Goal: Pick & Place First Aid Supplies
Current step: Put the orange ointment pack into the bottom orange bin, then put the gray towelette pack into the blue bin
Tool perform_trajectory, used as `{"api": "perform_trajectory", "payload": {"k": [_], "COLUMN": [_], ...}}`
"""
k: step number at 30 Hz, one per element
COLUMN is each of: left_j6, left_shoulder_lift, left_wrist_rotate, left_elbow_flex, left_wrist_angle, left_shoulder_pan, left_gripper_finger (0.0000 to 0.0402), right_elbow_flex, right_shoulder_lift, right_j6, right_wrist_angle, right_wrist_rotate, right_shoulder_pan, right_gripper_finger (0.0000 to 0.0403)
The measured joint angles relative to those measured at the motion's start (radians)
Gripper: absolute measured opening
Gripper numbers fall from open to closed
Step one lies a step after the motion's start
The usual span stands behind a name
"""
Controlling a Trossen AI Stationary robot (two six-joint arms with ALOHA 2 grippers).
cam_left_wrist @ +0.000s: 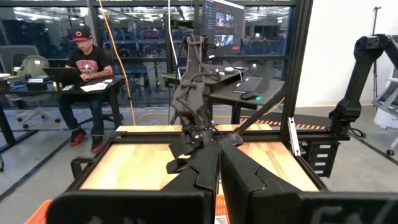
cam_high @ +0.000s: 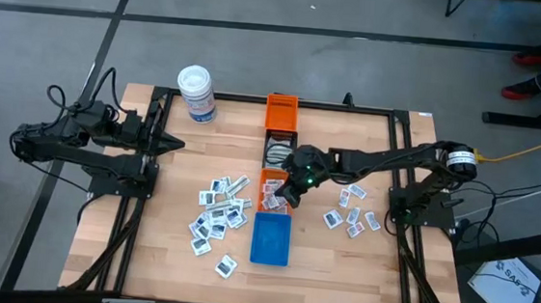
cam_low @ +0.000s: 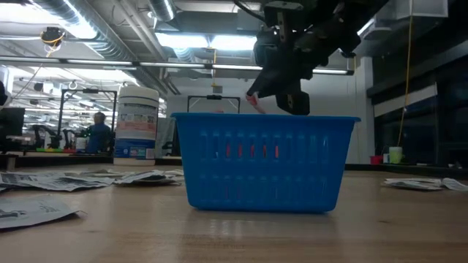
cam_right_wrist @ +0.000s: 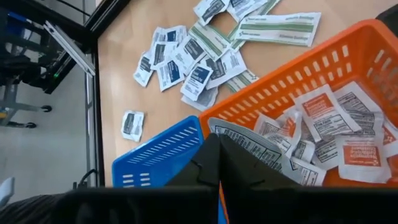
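The right gripper [cam_high: 289, 194], fingers pressed together, is pinching a flat white packet with black print [cam_right_wrist: 249, 144] and hanging over the near orange slotted plastic bin [cam_high: 272, 188] at the table's centre. That bin is already holding several white packets with red print [cam_right_wrist: 323, 115].

The blue slotted plastic bin [cam_high: 270, 240] is sitting just at six o'clock of the orange one, rims nearly touching. Risk: the packet is hanging close to that shared edge, so a release here is likely to drop it on the rim or into the wrong bin.

Loose packets and pale beige-green strips [cam_high: 219, 212] are lying at nine o'clock of the bins, with a smaller scatter [cam_high: 351, 216] at three o'clock. Overlapping ones are liable to lift in pairs.

The left gripper [cam_high: 176, 145], fingers together and holding nothing, is waiting at the table's nine o'clock edge.
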Motion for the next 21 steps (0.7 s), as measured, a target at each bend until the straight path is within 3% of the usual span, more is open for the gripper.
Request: {"api": "perform_trajectory", "payload": {"k": [4, 15, 21], "left_j6": [0.0, 0.0, 0.0], "left_shoulder_lift": [0.0, 0.0, 0.0], "left_wrist_rotate": [0.0, 0.0, 0.0], "left_elbow_flex": [0.0, 0.0, 0.0], "left_wrist_angle": [0.0, 0.0, 0.0], "left_shoulder_pan": [0.0, 0.0, 0.0], "left_gripper_finger": [0.0011, 0.0008, 0.0008], "right_elbow_flex": [0.0, 0.0, 0.0], "right_shoulder_lift": [0.001, 0.001, -0.003], "right_j6": [-0.003, -0.002, 0.034], "right_wrist_angle": [-0.006, -0.034, -0.035], "right_wrist_rotate": [0.0, -0.01, -0.026], "right_shoulder_pan": [0.0, 0.0, 0.011], "right_gripper_finger": [0.0044, 0.0187, 0.0221]}}
